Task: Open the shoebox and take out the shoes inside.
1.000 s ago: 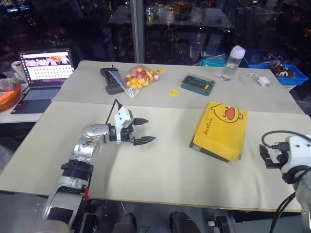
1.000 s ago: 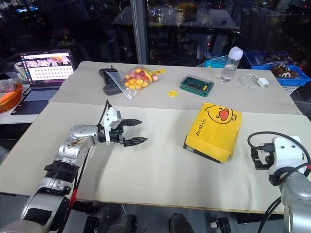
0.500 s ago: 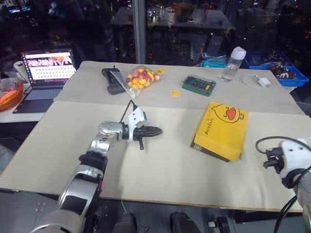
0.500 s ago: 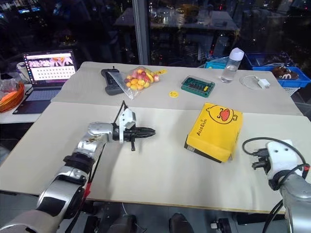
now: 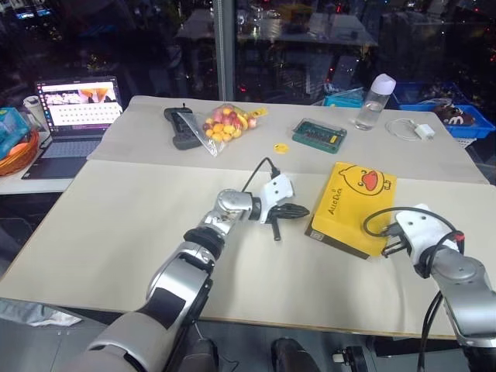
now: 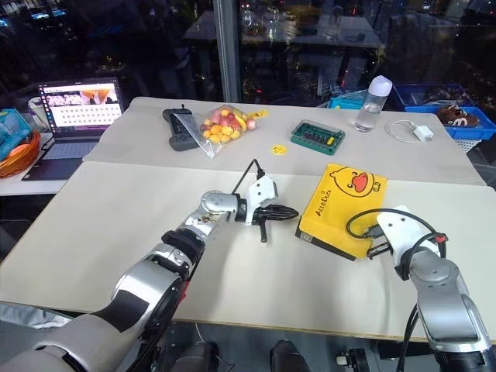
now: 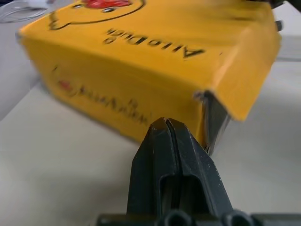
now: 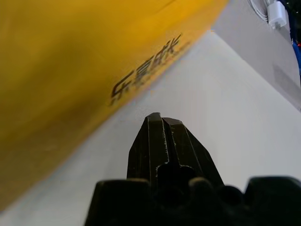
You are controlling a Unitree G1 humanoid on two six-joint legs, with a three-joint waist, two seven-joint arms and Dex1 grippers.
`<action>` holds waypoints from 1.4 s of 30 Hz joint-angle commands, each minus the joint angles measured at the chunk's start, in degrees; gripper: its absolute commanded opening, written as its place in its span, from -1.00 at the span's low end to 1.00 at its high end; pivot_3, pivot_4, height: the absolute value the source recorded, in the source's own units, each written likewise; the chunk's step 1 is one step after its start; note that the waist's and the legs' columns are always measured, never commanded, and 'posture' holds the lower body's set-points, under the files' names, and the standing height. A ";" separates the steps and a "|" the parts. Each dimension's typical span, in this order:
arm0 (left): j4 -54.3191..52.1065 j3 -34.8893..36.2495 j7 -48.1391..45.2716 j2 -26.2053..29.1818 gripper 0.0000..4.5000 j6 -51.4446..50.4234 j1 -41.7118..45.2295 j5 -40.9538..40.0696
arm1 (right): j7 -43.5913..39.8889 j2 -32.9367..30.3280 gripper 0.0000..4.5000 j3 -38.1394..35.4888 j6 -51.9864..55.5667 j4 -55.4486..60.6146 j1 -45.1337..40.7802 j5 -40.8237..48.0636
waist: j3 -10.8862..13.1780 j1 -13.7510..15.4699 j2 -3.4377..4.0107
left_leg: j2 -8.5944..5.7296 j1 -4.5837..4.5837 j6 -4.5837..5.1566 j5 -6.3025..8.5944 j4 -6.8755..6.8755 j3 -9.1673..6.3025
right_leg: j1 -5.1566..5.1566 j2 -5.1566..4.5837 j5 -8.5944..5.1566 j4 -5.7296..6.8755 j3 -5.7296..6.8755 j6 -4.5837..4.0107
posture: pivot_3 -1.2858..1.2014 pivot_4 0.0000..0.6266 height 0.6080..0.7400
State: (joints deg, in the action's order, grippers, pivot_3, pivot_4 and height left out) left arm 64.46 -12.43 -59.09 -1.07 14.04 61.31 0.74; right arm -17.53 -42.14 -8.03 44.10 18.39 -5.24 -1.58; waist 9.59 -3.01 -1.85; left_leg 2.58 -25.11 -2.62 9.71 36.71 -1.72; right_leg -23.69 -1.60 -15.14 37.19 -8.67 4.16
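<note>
Two closed, empty end effectors, left (image 5: 298,209), right (image 8: 161,123), flanking yellow shoebox (image 5: 353,205) lettered "AlloDuck"

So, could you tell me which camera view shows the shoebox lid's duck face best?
The left eye view: the shoebox lies whole, duck face up. The right eye view matches. The left wrist view catches the face's lower edge; the right wrist view, a yellow side.

With its yellow lid down, the shoebox (image 5: 353,208) hides its contents from me, my right wrist view cuts it off at the picture's edge and blurs it, and the right tool (image 5: 390,245) sits behind its white wrist housing in my head views.
</note>
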 commanded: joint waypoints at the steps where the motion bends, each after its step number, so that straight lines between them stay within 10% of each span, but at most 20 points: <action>1: 1.30 -0.49 -0.74 -2.11 -1.00 2.34 2.32 1.33 | -1.22 0.34 -0.99 2.29 -1.36 -0.43 -3.67 -0.72 | 0.00 0.03 0.00 | 0.00 -0.01 0.00 0.00 0.00 0.00 | -0.02 0.00 0.00 0.02 0.00 0.00 | 0.03 -0.52 0.34; 19: -7.04 2.34 -3.44 5.58 -1.00 1.67 -3.93 1.44 | -11.08 9.55 -0.99 17.80 -7.94 -3.46 -19.52 -2.04 | 0.00 -2.08 0.00 | -0.06 0.05 0.34 -0.24 0.12 -0.02 | -0.46 0.14 0.14 0.87 -0.23 0.03 | 0.03 -0.52 0.34; 32: -63.73 4.77 0.08 23.66 -1.00 -28.25 -38.32 -5.22 | -21.35 13.95 -0.99 26.02 -7.13 3.31 -18.50 -0.63 | -0.03 -3.83 0.05 | 0.21 0.25 0.38 -0.26 0.08 -0.10 | -0.34 0.35 0.12 1.05 -0.16 -0.17 | 0.03 -0.52 0.34; 42: -87.75 12.61 3.44 34.11 -1.00 -45.66 -51.62 -12.45 | -25.00 11.28 -0.99 23.71 -4.93 9.33 -13.94 1.21 | 0.03 -3.63 -0.04 | 0.23 0.36 0.37 -0.25 0.10 -0.08 | -0.36 0.32 0.05 1.17 -0.10 -0.29 | 0.03 -0.52 0.34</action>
State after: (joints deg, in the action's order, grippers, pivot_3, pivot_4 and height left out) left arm -18.19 0.59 -55.44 33.09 -30.49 9.55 -8.78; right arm -41.62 -31.68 15.32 40.08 23.94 -18.48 -2.56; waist 9.62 -6.64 -1.89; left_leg 2.80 -24.75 -2.25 9.46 36.81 -1.79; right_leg -24.06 -1.28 -15.09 38.36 -8.77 3.86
